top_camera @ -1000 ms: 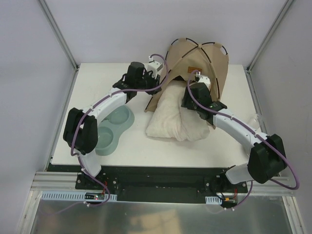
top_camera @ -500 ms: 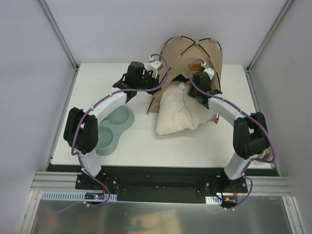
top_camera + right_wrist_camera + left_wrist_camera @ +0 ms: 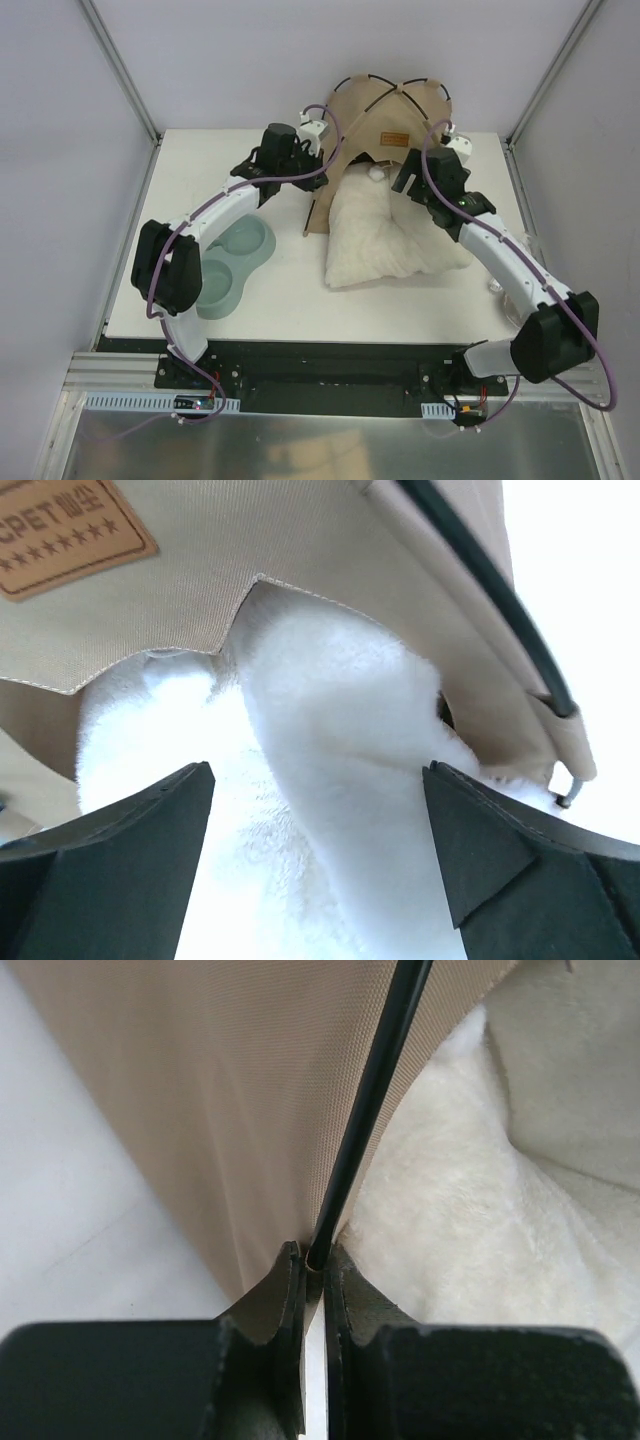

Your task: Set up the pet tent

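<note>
The pet tent point(image 3: 395, 112), tan with thin black poles, stands at the back of the table with a small white ball point(image 3: 376, 172) hanging at its opening. My left gripper point(image 3: 318, 150) is shut partway up a black pole point(image 3: 370, 1110) at the tent's left fabric edge point(image 3: 230, 1090); the pole sits between the tips of that gripper point(image 3: 313, 1260). My right gripper point(image 3: 318, 780) stands open at the tent's mouth, just above the white fluffy cushion point(image 3: 330, 730), below the brown label patch point(image 3: 60, 535). The cushion point(image 3: 385, 235) lies partly inside the tent.
A pale green double pet bowl point(image 3: 228, 265) sits on the table point(image 3: 200, 180) left of the cushion, under my left arm. Frame posts rise at the back corners. My right arm's elbow reaches out near the table's right edge.
My right gripper has opened and let go of the cushion, and that arm has swung back and to the right. The cushion has shifted a little to the right. The left arm has hardly moved.
</note>
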You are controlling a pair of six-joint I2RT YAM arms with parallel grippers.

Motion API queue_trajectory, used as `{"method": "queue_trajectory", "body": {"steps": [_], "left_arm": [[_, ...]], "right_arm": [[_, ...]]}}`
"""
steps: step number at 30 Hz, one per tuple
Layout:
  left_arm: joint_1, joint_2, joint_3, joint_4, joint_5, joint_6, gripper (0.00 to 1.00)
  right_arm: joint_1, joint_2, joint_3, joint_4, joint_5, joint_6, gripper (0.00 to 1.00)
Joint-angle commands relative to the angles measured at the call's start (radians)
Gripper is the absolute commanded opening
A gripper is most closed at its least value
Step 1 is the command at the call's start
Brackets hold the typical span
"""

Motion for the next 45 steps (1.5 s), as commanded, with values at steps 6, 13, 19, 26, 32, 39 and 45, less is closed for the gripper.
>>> {"method": "queue_trajectory", "body": {"steps": [6, 13, 19, 26, 32, 39, 45], "left_arm": [[0.010, 0.029, 0.085, -0.099, -0.024, -0.134, 0.00], [0.011, 0.026, 0.085, -0.130, 0.001, -0.155, 0.00], [0.011, 0.018, 0.063, -0.136, 0.009, -0.142, 0.00], [0.016, 0.010, 0.036, -0.150, 0.087, -0.122, 0.00], [0.022, 0.013, 0.028, -0.153, 0.093, -0.103, 0.00], [0.036, 0.004, 0.017, -0.160, 0.093, -0.082, 0.00], [0.047, 0.003, 0.026, -0.174, 0.114, -0.057, 0.00]], "right_arm": [[0.012, -0.143, 0.042, -0.138, 0.090, -0.036, 0.95], [0.170, -0.163, -0.006, -0.132, -0.127, -0.223, 0.97], [0.250, -0.057, -0.096, -0.015, -0.230, -0.179, 0.99], [0.250, 0.202, -0.138, 0.226, -0.170, -0.153, 0.94], [0.248, 0.238, -0.108, 0.325, -0.149, -0.113, 0.00], [0.132, 0.077, -0.147, 0.495, -0.285, 0.034, 0.00], [0.004, 0.096, -0.155, 0.746, -0.442, 0.207, 0.00]]}}
